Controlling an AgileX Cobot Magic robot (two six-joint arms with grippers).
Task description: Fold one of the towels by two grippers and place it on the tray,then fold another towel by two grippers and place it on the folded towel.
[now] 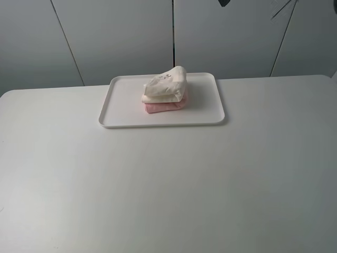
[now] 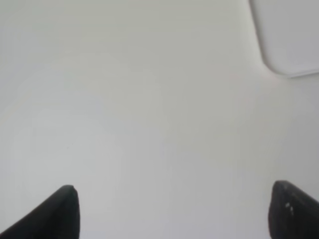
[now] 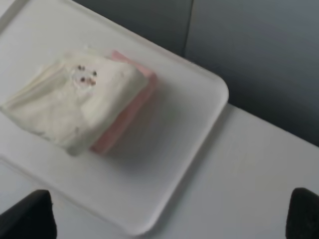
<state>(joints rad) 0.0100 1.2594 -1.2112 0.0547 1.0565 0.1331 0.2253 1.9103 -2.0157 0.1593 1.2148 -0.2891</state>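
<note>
High front camera overlooks the tray; both wrist cameras look down nearby, seemingly sharing its corners.

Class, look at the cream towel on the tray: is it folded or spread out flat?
Folded. The cream towel is a thick compact bundle with layered edges, sitting on the folded pink towel on the white tray.

No readable text anywhere; cream towel bears only small embroidered face motif, no lettering.

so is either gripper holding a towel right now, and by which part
Nothing is held: left gripper and right gripper are open and empty.
</note>
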